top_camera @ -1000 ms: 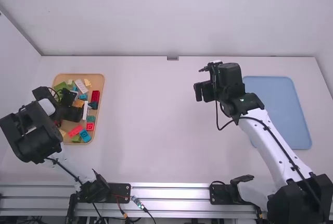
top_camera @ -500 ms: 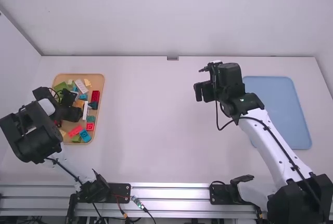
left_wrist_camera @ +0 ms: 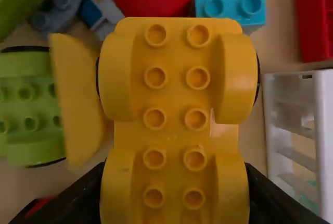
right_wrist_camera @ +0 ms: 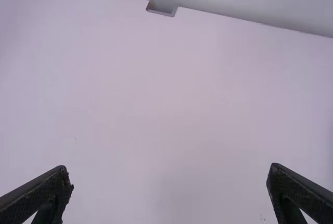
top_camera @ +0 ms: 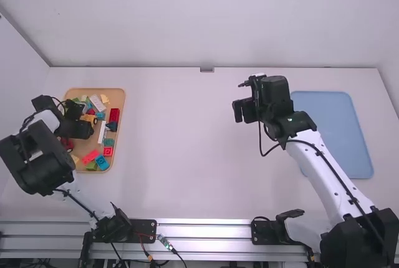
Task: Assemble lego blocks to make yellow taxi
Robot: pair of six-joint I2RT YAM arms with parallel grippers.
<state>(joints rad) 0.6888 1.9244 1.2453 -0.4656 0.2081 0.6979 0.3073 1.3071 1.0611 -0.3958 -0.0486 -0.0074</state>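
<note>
Snugly; yellow chassis (left_wrist_camera: 176, 88) between left fingers (top_camera: 80, 129)

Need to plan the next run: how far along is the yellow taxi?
Done: no body built yet; the yellow car base has bare studs. In hand: the left gripper appears to grip that base at the tray. Left: probably bringing it out and adding blocks; the right gripper is empty.

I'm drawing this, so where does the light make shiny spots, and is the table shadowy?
High view: bright streaks on the metal rail; left wrist view: a pale glint on the yellow car base; right wrist view: only faint shading on the table.
</note>
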